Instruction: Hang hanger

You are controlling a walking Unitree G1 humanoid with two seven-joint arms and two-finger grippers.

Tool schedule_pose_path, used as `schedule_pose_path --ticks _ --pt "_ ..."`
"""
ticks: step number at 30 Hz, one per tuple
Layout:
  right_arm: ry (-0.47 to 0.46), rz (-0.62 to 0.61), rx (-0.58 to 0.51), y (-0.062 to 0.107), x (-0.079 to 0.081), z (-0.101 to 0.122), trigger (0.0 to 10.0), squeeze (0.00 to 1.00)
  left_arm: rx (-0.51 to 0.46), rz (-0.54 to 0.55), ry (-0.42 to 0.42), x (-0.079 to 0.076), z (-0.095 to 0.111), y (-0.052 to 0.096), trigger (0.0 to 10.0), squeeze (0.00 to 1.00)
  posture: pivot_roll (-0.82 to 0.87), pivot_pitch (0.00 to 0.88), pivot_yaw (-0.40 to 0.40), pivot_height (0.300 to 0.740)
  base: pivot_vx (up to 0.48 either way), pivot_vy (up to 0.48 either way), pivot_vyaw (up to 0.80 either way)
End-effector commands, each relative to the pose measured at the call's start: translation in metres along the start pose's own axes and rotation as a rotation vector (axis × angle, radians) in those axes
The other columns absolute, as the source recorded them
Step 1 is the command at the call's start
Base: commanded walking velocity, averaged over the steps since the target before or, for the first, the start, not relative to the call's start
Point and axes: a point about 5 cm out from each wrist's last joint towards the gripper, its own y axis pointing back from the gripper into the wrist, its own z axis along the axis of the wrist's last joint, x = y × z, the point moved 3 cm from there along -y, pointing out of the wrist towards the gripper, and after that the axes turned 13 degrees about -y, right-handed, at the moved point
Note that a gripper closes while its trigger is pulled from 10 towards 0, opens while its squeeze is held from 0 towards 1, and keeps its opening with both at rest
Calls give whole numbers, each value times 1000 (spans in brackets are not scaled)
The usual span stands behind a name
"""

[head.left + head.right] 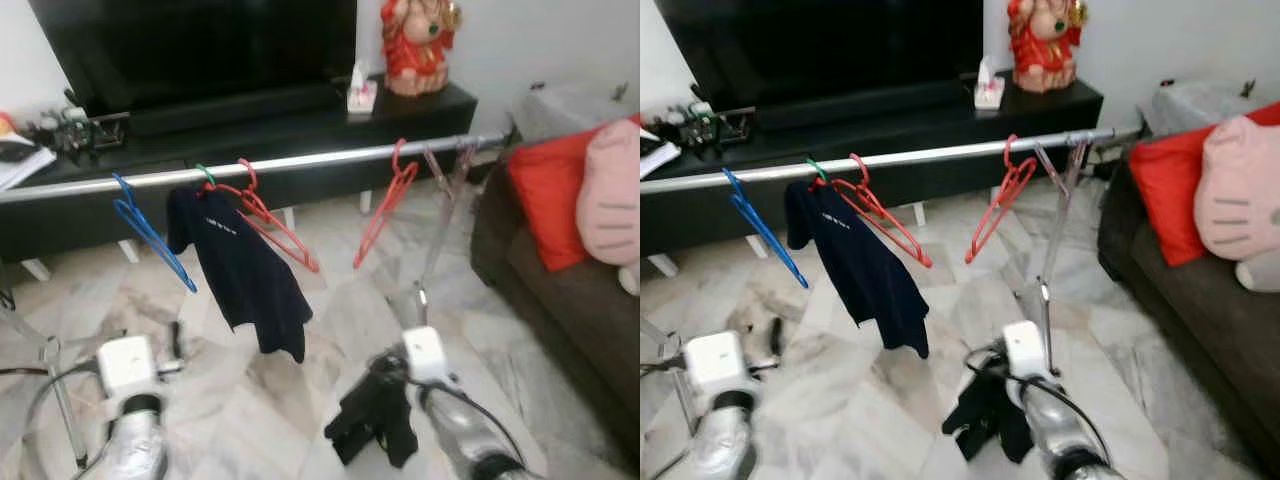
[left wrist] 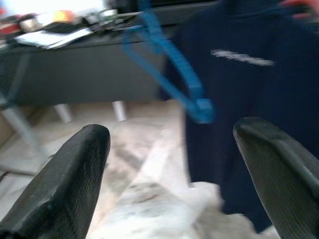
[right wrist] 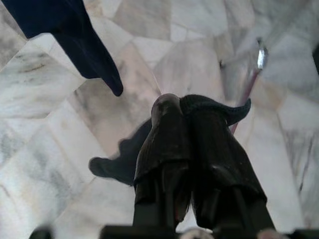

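Note:
A silver rail [image 1: 300, 160] crosses in front of me. On it hang a blue hanger [image 1: 150, 235], a red hanger [image 1: 278, 228] next to a dark navy shirt [image 1: 245, 270] on a green hook, and another red hanger [image 1: 385, 205] further right. My left gripper [image 2: 172, 129] is open and low on the left, facing the blue hanger [image 2: 169, 79] and the shirt [image 2: 249, 99]. My right gripper [image 3: 179, 102] hangs low below the rail, shut, with a black cloth [image 1: 985, 415] draped over its fingers.
Behind the rail stands a black TV stand [image 1: 300, 125] with a TV, a red statue [image 1: 418, 45] and clutter at its left. A brown sofa [image 1: 570, 290] with red and pink cushions is on the right. The rack's upright pole [image 1: 440, 230] stands ahead of my right arm on the marble floor.

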Motion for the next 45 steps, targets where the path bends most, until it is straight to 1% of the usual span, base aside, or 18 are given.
schedule_pose_path --ticks 1,18,20,31,35,38,40,41,45 --pt "12 72 -46 -7 26 15 10000 0 18 56 -30 21 -6 1 10000 0 -154 0 39 740 345 0 0" --pt "6 78 -32 -7 27 13 10000 0 -2 62 -20 24 -2 -5 10000 0 -152 0 33 740 347 0 0" --pt "8 84 -23 -7 28 11 10000 0 -29 78 -19 28 6 -10 10000 0 -148 0 31 740 345 0 0" --pt "9 93 -13 -7 30 10 10000 0 -38 98 10 31 12 -16 10000 0 -146 0 30 740 336 0 0" --pt "11 100 3 -7 32 6 10000 0 44 143 14 43 12 -22 10000 0 -146 0 30 740 0 0 0" --pt "13 103 8 -7 32 5 10000 0 89 160 0 47 17 -24 10000 0 -145 0 28 740 0 0 0" --pt "13 104 9 -7 32 5 10000 0 100 165 -7 48 18 -25 10000 0 -145 0 28 740 0 0 0" --pt "13 105 9 -7 32 5 10000 0 113 181 4 50 24 -26 10000 0 -143 0 26 740 0 0 0" --pt "14 110 7 -7 34 5 10000 0 141 198 35 53 31 -29 10000 0 -142 0 25 740 0 0 0"
